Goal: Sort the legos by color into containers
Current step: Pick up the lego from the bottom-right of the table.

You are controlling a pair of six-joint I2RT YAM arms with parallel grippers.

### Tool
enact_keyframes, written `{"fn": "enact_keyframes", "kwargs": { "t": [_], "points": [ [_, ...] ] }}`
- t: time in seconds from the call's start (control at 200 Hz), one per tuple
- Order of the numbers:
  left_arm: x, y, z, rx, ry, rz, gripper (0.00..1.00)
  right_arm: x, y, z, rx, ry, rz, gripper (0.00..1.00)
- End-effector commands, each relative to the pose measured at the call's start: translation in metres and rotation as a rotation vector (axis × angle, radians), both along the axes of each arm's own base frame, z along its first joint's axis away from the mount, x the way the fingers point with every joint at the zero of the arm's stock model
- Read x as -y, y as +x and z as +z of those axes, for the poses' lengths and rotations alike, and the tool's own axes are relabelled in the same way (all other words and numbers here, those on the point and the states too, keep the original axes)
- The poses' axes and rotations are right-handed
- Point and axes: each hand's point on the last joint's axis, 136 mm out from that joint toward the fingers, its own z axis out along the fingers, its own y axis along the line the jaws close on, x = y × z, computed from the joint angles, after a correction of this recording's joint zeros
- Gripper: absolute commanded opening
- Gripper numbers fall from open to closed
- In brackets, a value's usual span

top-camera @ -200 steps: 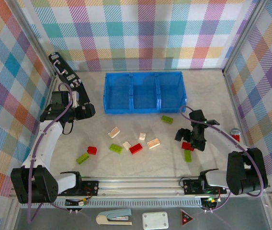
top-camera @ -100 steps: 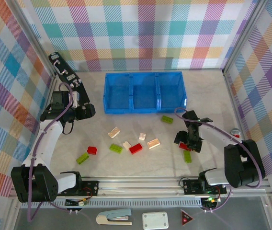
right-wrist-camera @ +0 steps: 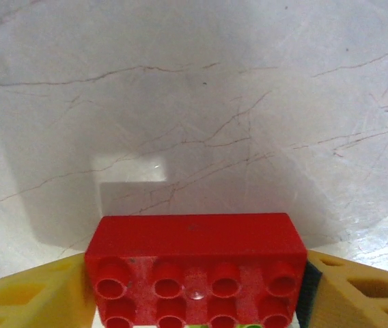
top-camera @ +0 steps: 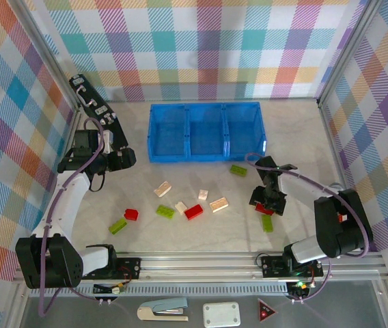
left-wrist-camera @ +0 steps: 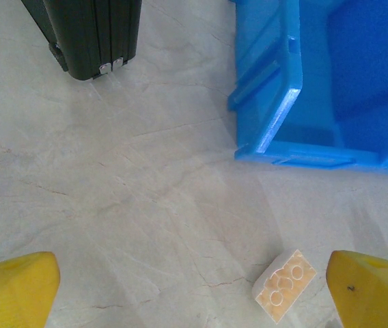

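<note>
Legos on the counter point(top-camera: 296, 137), sorting scene. One red lego point(right-wrist-camera: 194, 263) sat between the yellow fingers point(right-wrist-camera: 30, 297) of the right claw point(top-camera: 266, 201), which was closed against its two short ends, at about 5 o'clock from the blue tray point(top-camera: 206, 156). Whether this lego touched the counter could not be told. A green lego point(top-camera: 268, 223) lay just beside that claw at 6 o'clock. A cream lego point(top-camera: 218, 203), a second red lego point(top-camera: 194, 212) and a second green lego point(top-camera: 165, 212) lay scattered at 6 o'clock from the tray. The left claw point(left-wrist-camera: 192, 294), at about 8 o'clock from the tray, was spread wide and held nothing. A further cream lego point(left-wrist-camera: 284, 283) lay near one of its fingertips.
</note>
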Motion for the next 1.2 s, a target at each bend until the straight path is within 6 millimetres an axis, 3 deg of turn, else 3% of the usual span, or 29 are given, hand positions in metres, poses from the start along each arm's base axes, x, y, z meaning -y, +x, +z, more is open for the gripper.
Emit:
{"fn": "enact_keyframes", "kwargs": {
  "t": [0.0, 0.34, 0.605, 0.905, 1.195],
  "points": [
    [-0.005, -0.007, 0.002, 0.002, 0.012, 0.007, 1.0, 0.0, 0.001, 0.002, -0.017, -0.033, 0.004, 0.72],
    [-0.005, -0.008, 0.002, 0.002, 0.013, 0.009, 1.0, -0.003, 0.0, -0.004, -0.046, -0.054, 0.014, 0.73],
    [-0.005, -0.007, 0.001, -0.003, 0.01, 0.007, 1.0, -0.005, -0.002, -0.004, -0.05, -0.059, 0.025, 0.68],
    [-0.008, -0.009, 0.007, 0.026, 0.028, 0.02, 1.0, -0.005, 0.006, 0.018, -0.02, -0.089, 0.081, 0.68],
    [-0.017, -0.008, 0.015, 0.055, 0.04, 0.09, 1.0, -0.012, 0.031, 0.049, 0.035, -0.1, 0.193, 0.68]
  ]
}}
